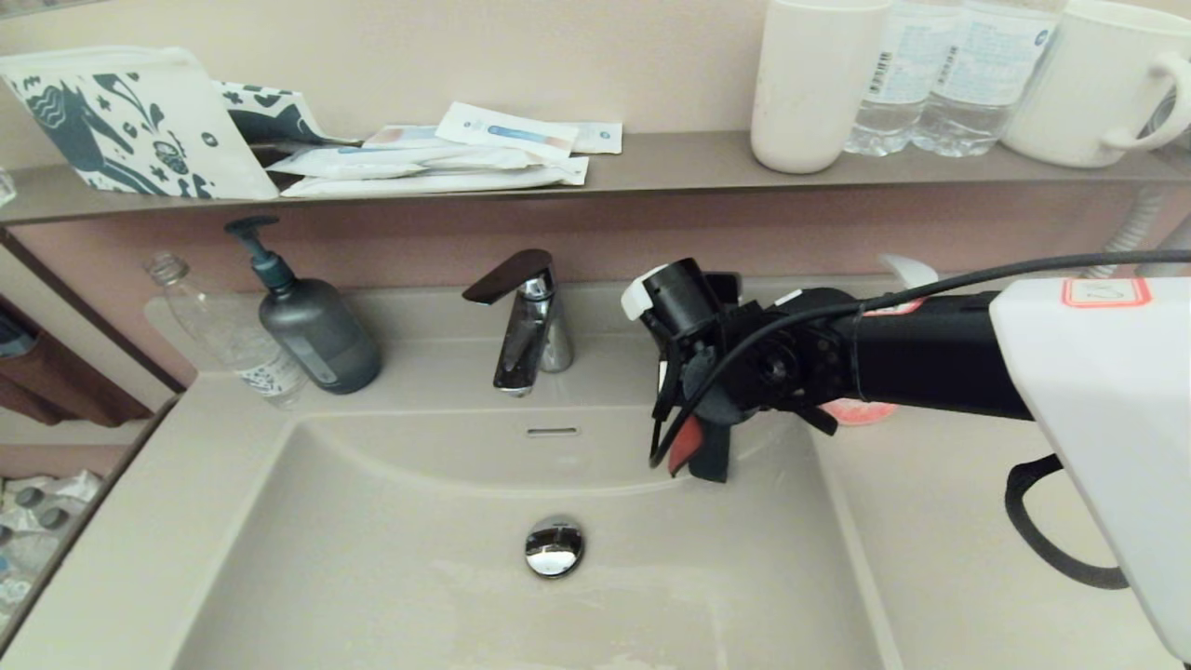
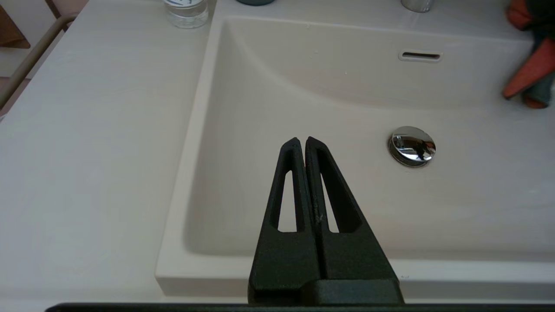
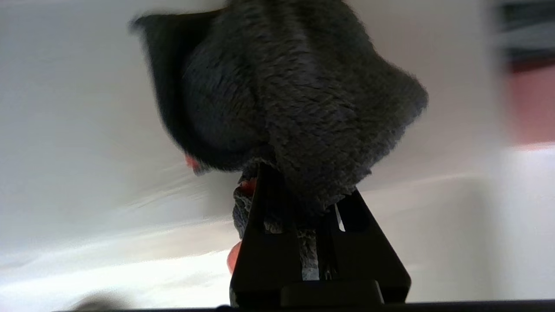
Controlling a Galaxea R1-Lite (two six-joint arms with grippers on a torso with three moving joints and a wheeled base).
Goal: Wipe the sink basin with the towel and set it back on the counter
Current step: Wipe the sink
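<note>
Towel [image 3: 295,108] in right pincer [image 3: 303,203], faucet [image 1: 526,321] beside, soap bottle [image 1: 312,321]

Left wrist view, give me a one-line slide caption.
Left gripper, jaws shut and empty, hovers over the sink basin near the drain plug; the towel hangs at the far edge.

2 cups [image 1: 819,84], 4 bottles [image 1: 977,74], 1 towel [image 1: 686,444].

free: sink basin [image 1: 391,558] floor around drain plug [image 1: 554,546] | blocked: faucet [image 1: 523,321], soap bottle [image 1: 312,321], clear bottle [image 1: 228,335] along back rim
</note>
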